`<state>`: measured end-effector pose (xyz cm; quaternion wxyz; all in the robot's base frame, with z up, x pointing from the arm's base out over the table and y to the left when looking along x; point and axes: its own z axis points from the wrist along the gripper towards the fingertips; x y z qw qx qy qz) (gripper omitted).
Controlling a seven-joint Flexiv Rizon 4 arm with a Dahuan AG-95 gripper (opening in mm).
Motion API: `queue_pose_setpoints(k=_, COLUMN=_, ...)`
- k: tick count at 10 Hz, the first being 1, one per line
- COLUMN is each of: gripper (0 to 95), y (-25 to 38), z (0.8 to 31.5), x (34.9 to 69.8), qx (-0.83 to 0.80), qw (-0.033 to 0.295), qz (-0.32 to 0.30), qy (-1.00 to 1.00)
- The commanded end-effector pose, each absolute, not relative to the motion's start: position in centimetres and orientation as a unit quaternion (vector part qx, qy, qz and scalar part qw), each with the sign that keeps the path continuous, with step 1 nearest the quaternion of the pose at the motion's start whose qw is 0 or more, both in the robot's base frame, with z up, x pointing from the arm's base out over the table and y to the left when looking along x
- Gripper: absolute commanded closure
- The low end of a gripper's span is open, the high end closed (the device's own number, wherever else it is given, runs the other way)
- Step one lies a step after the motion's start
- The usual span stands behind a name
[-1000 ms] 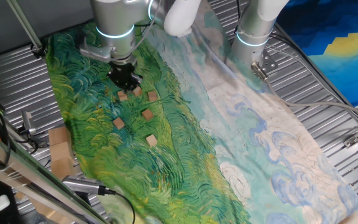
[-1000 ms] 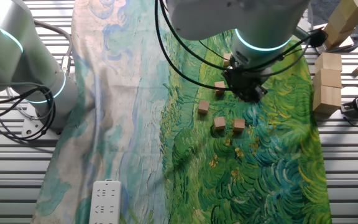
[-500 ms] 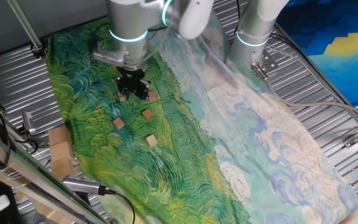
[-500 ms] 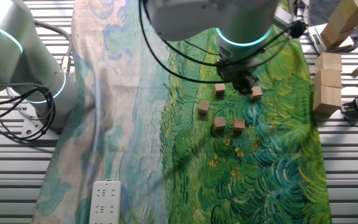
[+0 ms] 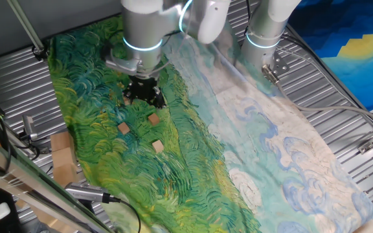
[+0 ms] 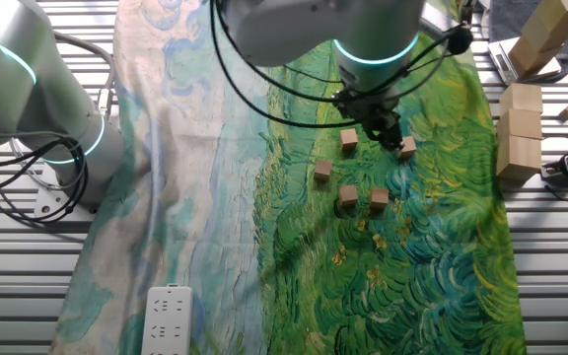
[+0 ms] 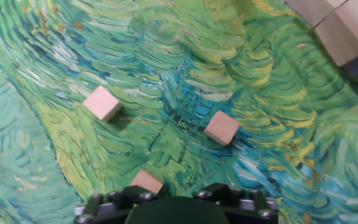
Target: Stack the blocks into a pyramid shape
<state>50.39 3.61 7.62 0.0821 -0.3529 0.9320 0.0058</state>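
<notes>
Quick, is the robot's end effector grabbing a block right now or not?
End effector: low over the painted cloth among the wooden blocks; it is open, and no block is visibly held.

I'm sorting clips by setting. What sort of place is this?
Most likely a robotics lab workbench, not a home. Two robot arms, one working and one idle, stand on a ribbed metal table draped with a painted-landscape cloth, with small wooden blocks laid out and a power strip nearby.
</notes>
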Motion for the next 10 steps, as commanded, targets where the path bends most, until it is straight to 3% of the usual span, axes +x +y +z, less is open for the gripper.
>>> queue_pose_setpoints(k=1, gripper=19.0, y=3.5, z=7.6, x=49.5, qx=-0.335, qw=0.094, qz=0.004, qy=0.937)
queue_pose_setpoints(k=10, gripper=19.0, y=-3.2, z=8.0, x=49.3, qx=-0.375, qw=0.098, qz=-0.009, qy=0.922)
